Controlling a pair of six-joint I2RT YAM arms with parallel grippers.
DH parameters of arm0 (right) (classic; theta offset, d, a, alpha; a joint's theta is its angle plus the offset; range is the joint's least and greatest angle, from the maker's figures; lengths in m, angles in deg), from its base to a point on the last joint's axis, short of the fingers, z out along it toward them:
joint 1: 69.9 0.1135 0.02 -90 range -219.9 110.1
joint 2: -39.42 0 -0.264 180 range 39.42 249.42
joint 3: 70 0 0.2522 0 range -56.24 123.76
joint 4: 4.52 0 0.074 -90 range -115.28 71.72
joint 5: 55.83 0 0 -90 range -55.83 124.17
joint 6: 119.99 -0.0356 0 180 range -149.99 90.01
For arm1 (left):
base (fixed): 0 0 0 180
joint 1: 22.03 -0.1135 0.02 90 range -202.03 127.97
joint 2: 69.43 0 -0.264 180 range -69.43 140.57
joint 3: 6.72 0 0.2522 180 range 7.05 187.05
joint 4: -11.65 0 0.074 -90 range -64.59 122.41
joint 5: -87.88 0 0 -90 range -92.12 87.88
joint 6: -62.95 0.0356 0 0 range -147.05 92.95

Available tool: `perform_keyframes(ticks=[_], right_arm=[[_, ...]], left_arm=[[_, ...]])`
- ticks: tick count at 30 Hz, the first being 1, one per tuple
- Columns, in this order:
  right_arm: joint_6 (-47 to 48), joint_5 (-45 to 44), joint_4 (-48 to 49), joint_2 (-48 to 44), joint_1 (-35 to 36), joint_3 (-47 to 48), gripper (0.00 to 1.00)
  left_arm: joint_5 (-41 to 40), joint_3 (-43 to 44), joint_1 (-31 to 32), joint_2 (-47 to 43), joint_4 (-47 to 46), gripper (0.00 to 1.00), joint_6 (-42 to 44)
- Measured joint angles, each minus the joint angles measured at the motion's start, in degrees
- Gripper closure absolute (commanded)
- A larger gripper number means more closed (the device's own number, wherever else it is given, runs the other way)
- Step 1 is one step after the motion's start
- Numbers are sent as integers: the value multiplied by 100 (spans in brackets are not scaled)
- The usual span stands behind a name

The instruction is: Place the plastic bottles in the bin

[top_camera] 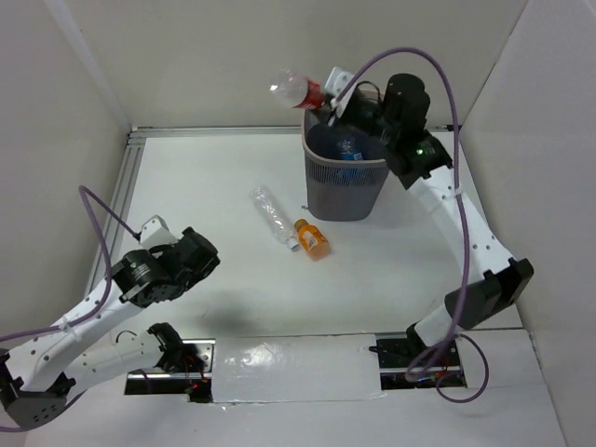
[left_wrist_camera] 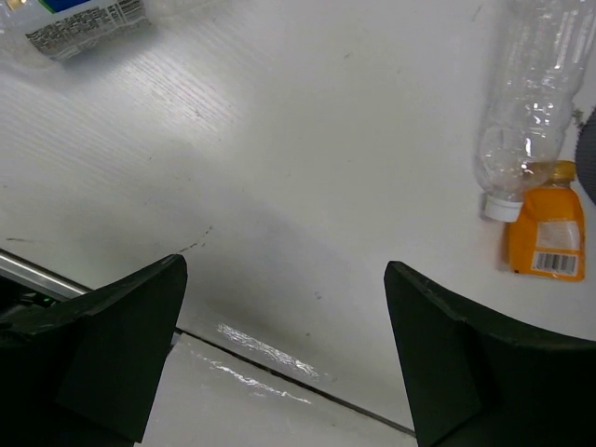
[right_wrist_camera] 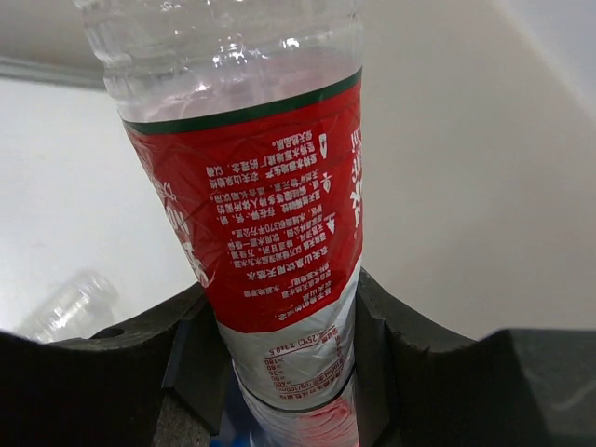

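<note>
Red-label bottle being released at the bin's far rim; three bottles lie loose on the surface

The left pincer (top_camera: 197,259) hangs low with jaws wide apart, holding nothing; ahead of it and to its right lie the clear unlabelled bottle (left_wrist_camera: 526,102) and the orange bottle (left_wrist_camera: 548,228), cap against shoulder, nothing between them and that pincer; a blue-label bottle (left_wrist_camera: 84,19) shows far ahead on its left; further right the right pincer (right_wrist_camera: 289,372) is opening on the red-label bottle (right_wrist_camera: 270,223) above the bin (top_camera: 321,200); the bottle's long axis slants up and left from the pincer, overhanging the rim; the mouth lies just below, so I'd judge it must shift inward to drop in.
</note>
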Motion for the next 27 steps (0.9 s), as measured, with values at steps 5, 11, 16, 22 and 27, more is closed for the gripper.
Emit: perform_keyframes(ticks=[5,11,16,22,27], right_arm=[[-702,39,-280,514,-1029,39,5],[-1126,420,-922,800,-1318,240,0],[-1631,931,-1036,688,-1882,323,0],[-1860,1853,-1320,61,-2662,63,22],[-1663,2546,-1613,-654,-2822,-483,75]], left_arm=[[11,199,-232,990,61,0,-256],[103,625,-1270,1958,-256,0,22],[459,551,-2723,1895,-981,0,813],[791,361,-4328,1891,-1340,0,1248],[1147,422,-4977,2111,-1349,0,1320]])
